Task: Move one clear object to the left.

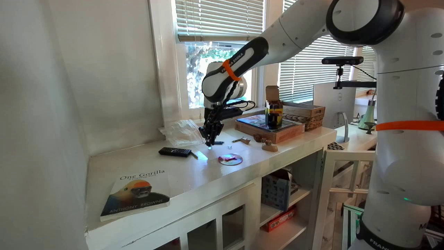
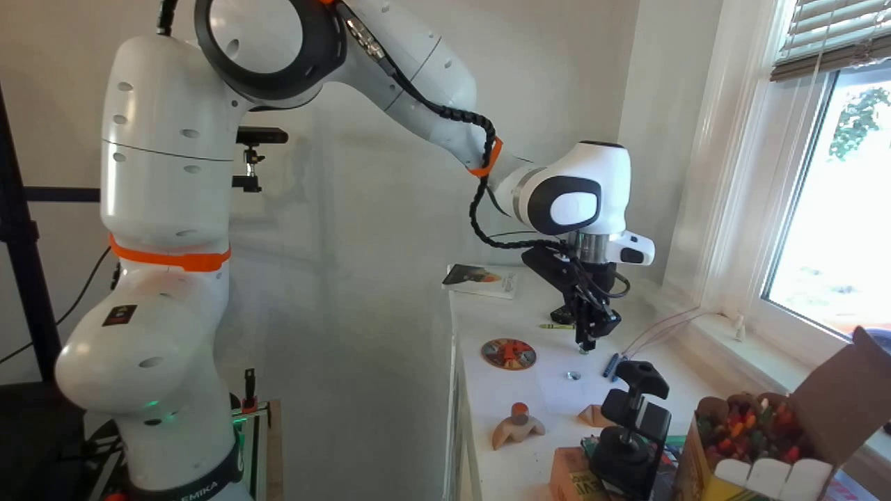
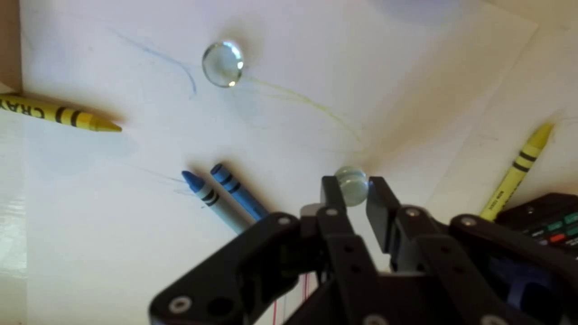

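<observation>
Two, both clear: a held bead [image 3: 352, 183] in the gripper [image 3: 354, 188], a loose bead [image 3: 223, 64] on white paper [image 3: 104, 234].
Around them in the wrist view lie two yellow crayons [image 3: 58, 113] [image 3: 517, 173], two blue crayons [image 3: 214, 201] [image 3: 240, 193] and one remote control [image 3: 551, 214]; both exterior views show one disc [image 1: 230, 159] and one book [image 1: 137, 196] on the countertop [image 1: 192, 173]. The gripper stands narrow, its fingertips [image 3: 332, 192] on either side of the held bead, which looks round, pale and faintly greenish, partly covered; whether it touches the paper cannot be told. The loose bead lies apart, toward the upper left of the wrist view, round and see-through, with a thin dark rim and bright glints along its right edge.
</observation>
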